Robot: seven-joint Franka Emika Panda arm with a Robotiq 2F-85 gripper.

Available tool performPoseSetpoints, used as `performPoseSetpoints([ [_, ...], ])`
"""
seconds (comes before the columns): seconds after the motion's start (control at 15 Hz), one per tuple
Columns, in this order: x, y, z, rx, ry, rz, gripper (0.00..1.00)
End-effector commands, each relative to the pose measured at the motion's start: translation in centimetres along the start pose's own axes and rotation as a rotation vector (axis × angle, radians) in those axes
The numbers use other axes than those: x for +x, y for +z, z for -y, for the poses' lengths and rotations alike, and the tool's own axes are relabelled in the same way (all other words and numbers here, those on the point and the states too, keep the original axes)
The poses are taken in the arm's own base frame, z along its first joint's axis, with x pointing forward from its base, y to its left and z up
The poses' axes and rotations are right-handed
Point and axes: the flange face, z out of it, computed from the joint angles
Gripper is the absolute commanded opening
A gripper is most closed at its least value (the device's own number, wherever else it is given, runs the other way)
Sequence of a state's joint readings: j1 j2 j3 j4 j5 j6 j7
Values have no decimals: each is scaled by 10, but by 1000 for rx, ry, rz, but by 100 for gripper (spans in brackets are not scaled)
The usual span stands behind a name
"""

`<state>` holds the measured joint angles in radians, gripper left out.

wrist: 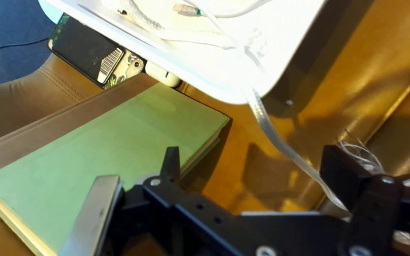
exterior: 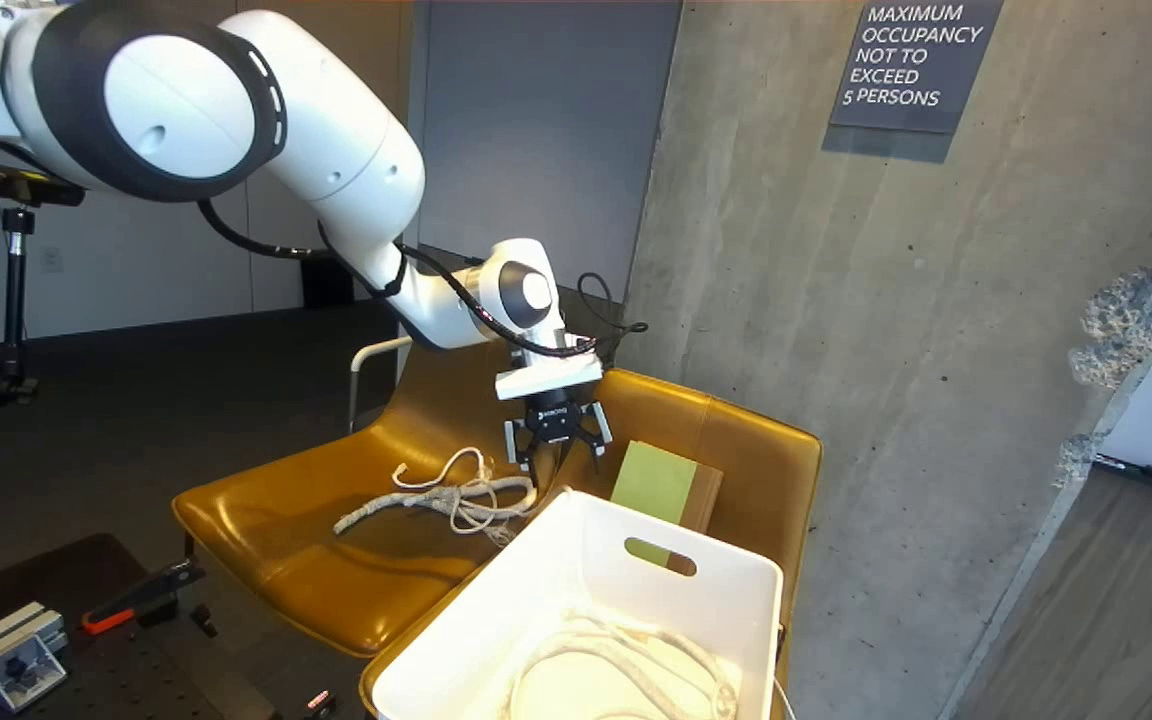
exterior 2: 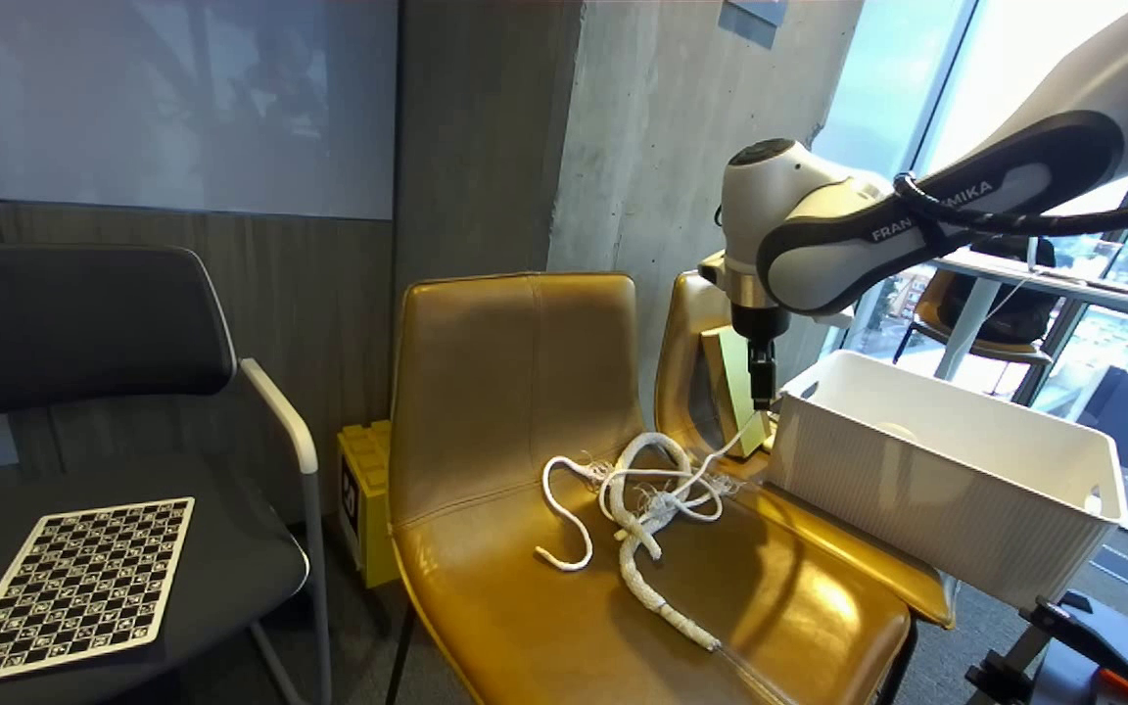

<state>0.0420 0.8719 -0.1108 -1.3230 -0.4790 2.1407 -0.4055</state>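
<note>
The claw (exterior: 560, 463) hung with its fingers spread wide and nothing gripped between them, low in the middle of an exterior view. The rope (exterior 2: 659, 506) lay in a loose tangle on the seat of the tan chair (exterior 2: 515, 392), at the lower center of an exterior view, and a thin strand (wrist: 274, 137) seemed to lead from it toward the white bin (exterior 2: 916, 499). In the wrist view that strand ran from the bin's corner at the upper center toward the lower right, where it passed out of sight behind a finger; whether it touched could not be told. The rope looked light and limp, likely to sag and bend freely rather than keep a shape, and hardly breakable, though its frayed ends seemed apt to snag. The strand would probably slip through a slack hold, while the knotted bunch amid the tangle offered the thickest, surest place to pinch; a hold near one end would likely leave most of the length trailing. The green book (wrist: 112, 135), at the left of the wrist view and close to the claw, looked stiff and heavier by comparison.
</note>
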Motion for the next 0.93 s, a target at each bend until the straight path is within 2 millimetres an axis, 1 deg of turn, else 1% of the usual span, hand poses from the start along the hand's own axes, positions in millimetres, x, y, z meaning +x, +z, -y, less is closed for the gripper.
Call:
performPoseSetpoints([
  [0.0, -4, 10, -11, -44, -27, 56, 100],
  [0.13, -6, 16, -12, -53, -35, 74, 100],
  [0.2, -7, 18, -11, -56, -39, 81, 96],
  [0.27, -6, 20, -9, -58, -41, 85, 72],
  [0.4, -4, 22, -4, -57, -47, 88, 69],
  [0.73, 0, 17, 7, -56, -62, 87, 29],
  [0.87, 0, 14, 12, -59, -69, 82, 16],
])
